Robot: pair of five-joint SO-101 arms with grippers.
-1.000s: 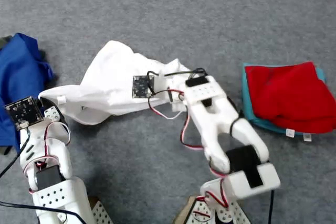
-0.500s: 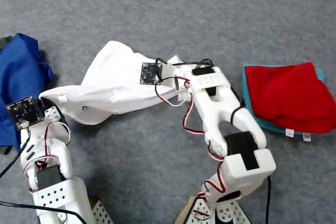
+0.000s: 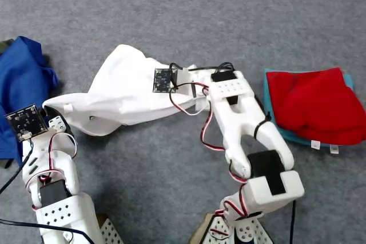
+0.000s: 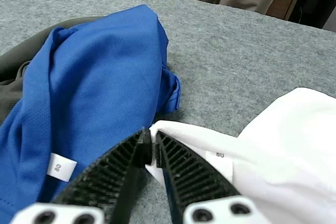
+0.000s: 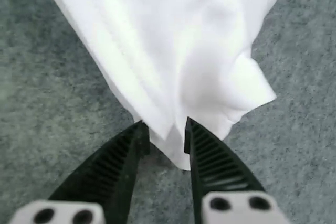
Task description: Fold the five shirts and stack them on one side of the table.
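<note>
A crumpled white shirt (image 3: 123,90) lies mid-table. My left gripper (image 4: 153,148) is shut on its near-left corner (image 4: 173,132), beside a blue shirt (image 4: 89,82); from above, the left gripper (image 3: 50,111) sits at that corner. My right gripper (image 5: 164,129) is part open around a bunched fold at the white shirt's (image 5: 173,40) right edge, cloth filling the gap between its fingers. Seen from above, the right gripper (image 3: 193,100) is at the shirt's right end. A folded red shirt (image 3: 314,104) lies on a teal shirt (image 3: 269,115) at the right.
The blue shirt (image 3: 20,84) is heaped at the table's left edge over a dark olive shirt (image 4: 21,61). Grey cloth covers the table (image 3: 229,21), with open room along the far side and between the two arms' bases.
The right arm has moved away from the front edge toward the white shirt's right end, nudging that edge slightly. The left arm has stayed still, holding its corner.
</note>
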